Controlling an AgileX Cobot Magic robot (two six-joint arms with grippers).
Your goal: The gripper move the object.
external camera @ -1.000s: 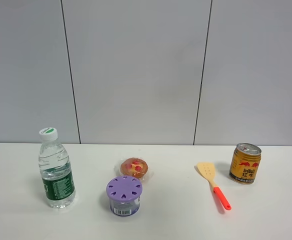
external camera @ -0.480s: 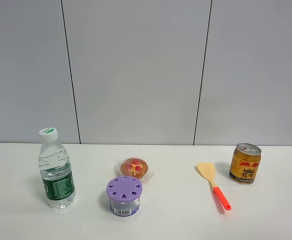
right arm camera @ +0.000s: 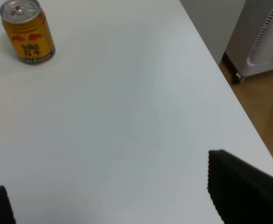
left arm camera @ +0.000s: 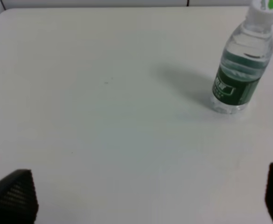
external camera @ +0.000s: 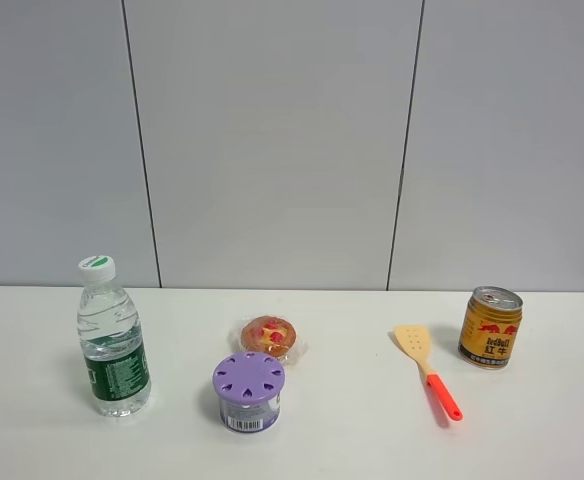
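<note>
Both jaws stood parted and empty; nothing lay between them.
Ahead of my left gripper [left arm camera: 141, 196], well apart, the bottle [left arm camera: 240, 63] stood upright; best to close low on its label, squarely; my right gripper [right arm camera: 113, 196] was moving.

Purple-lidded jar [external camera: 247, 391] stands upright near the front of the white counter [external camera: 352, 440]; a wrapped pastry [external camera: 269, 336] sits just behind it; a yellow spatula [external camera: 428, 371] with an orange handle lies flat, gold can [external camera: 490, 327] upright just beside its blade.
</note>
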